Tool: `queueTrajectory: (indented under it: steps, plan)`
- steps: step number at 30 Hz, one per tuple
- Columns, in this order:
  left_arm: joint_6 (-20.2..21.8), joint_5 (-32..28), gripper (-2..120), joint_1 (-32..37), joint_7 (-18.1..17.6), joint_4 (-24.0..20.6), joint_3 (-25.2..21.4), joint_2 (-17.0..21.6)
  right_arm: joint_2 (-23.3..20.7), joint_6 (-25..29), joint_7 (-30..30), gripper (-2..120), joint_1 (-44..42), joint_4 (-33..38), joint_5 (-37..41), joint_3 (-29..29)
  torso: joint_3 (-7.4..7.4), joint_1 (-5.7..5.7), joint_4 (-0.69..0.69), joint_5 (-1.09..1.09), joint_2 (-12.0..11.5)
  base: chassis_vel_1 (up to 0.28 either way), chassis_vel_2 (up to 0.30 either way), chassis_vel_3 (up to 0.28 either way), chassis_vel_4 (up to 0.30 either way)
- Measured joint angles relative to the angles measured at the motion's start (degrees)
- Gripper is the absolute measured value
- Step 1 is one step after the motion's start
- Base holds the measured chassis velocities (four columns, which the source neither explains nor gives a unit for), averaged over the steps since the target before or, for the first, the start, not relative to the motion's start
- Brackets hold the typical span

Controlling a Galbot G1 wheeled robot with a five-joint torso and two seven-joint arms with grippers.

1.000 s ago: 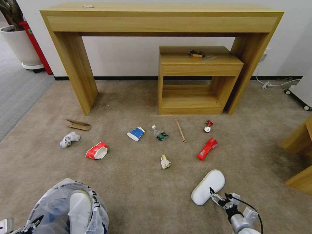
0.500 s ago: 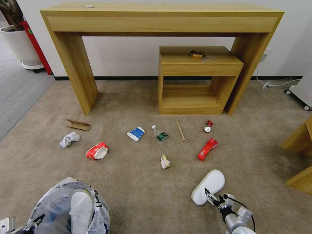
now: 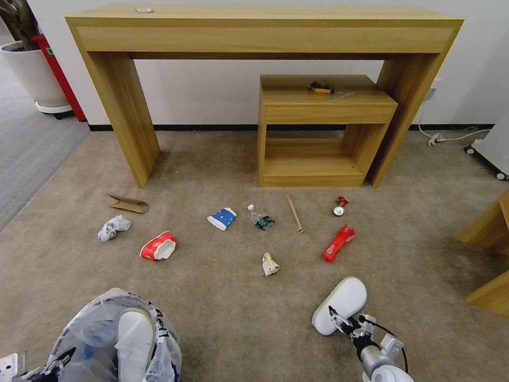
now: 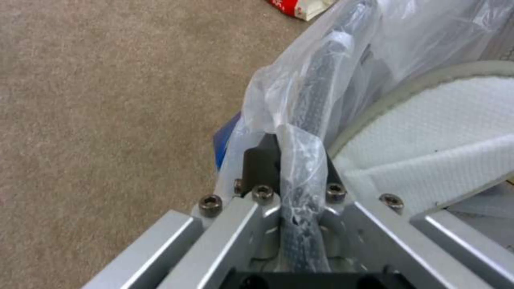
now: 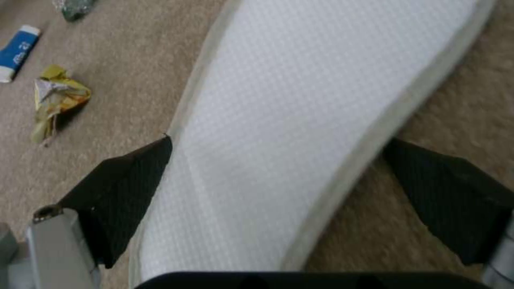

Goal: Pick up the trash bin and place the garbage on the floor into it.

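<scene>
Your small round dark grey trash bin, lined with a crinkly translucent plastic bag, hangs low at your left, a white textured insole standing in it. The left gripper has its fingers clamped on the bagged rim. On the beige short-pile carpet floor, a second white, dimpled oval insole lies flat; your right gripper straddles its heel end, black fingers wide on either side.

Head camera looks down; wrist cameras close on floor
</scene>
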Motion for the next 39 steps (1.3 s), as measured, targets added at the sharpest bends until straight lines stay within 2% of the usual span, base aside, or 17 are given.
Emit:
queueTrajectory:
  steps: [12, 15, 17, 19, 20, 28, 30, 32, 34, 37, 39]
  plan:
    - [0.0, 0.7, 0, 0.3, 0.4, -1.0, 0.4, -0.7, -0.1, 1.4, -1.1, 99, 3.3, -2.8, -1.2, -1.2, 0.00, 0.00, 0.00, 0.01, 0.0, 0.000, 0.000, 0.000, 0.000]
    - [0.0, 0.9, 0, 0.2, 0.4, -1.2, 0.6, -0.8, -0.1, 2.0, -1.4, 85, 3.6, -3.1, -1.4, -1.6, 0.00, 0.00, 0.00, 0.00, 0.0, 0.000, 0.000, 0.000, 0.000]
    - [0.0, 0.9, 0, 0.2, 0.4, -1.3, 0.7, -0.8, -0.1, 2.1, -1.5, 84, 3.6, -3.1, -1.5, -1.6, 0.00, 0.00, 0.00, 0.00, 0.0, 0.000, 0.000, 0.000, 0.000]
    - [0.0, 1.0, 0, 0.2, 0.3, -1.4, 0.9, -0.9, -0.1, 2.7, -1.7, 70, 3.8, -3.4, -2.3, -1.7, 0.00, 0.00, 0.00, 0.00, 0.0, 0.000, 0.000, 0.000, 0.000]
    - [0.0, 1.0, 0, 0.2, 0.3, -1.4, 0.9, -0.9, -0.1, 2.7, -1.7, 70, 3.8, -3.4, -2.3, -1.7, 0.00, 0.00, 0.00, 0.00, 0.0, 0.000, 0.000, 0.000, 0.000]
    - [0.0, 0.9, 0, 0.0, -0.1, -1.6, 0.9, -0.7, 0.1, 3.5, -1.6, 40, 4.2, -3.6, -3.6, -1.8, 0.00, 0.00, 0.00, 0.00, 0.0, 0.000, 0.000, 0.000, 0.000]
    - [0.0, 0.9, 0, 0.0, -0.1, -1.6, 0.9, -0.7, 0.1, 3.7, -1.6, 38, 4.2, -3.6, -4.0, -1.8, 0.00, 0.00, 0.00, 0.00, 0.0, 0.000, 0.000, 0.000, 0.000]
    - [0.1, 0.8, 0, -0.1, -0.5, -1.8, 0.9, -0.6, 0.2, 4.1, -1.6, 27, 4.4, -3.9, -5.2, -1.8, 0.00, 0.00, 0.00, 0.00, 0.0, 0.000, 0.000, 0.000, 0.000]
    - [0.1, 0.7, 0, -0.2, -0.7, -1.9, 1.0, -0.6, 0.2, 4.3, -1.6, 24, 4.5, -4.0, -5.6, -1.8, 0.00, 0.00, 0.00, 0.00, 0.0, 0.000, 0.000, 0.000, 0.000]
    - [0.4, 0.6, 0, -0.5, -1.4, -2.2, 1.2, -0.6, 0.2, 5.6, -1.5, 6, 4.9, -5.0, -7.5, -1.8, 0.00, 0.00, 0.00, 0.00, 0.0, 0.000, 0.000, 0.000, 0.000]
    - [0.5, 0.6, 0, -0.7, -1.5, -2.3, 1.3, -0.6, 0.2, 5.9, -1.5, 3, 5.0, -5.1, -7.9, -1.8, 0.00, 0.00, 0.00, 0.00, 0.0, 0.000, 0.000, 0.000, 0.000]
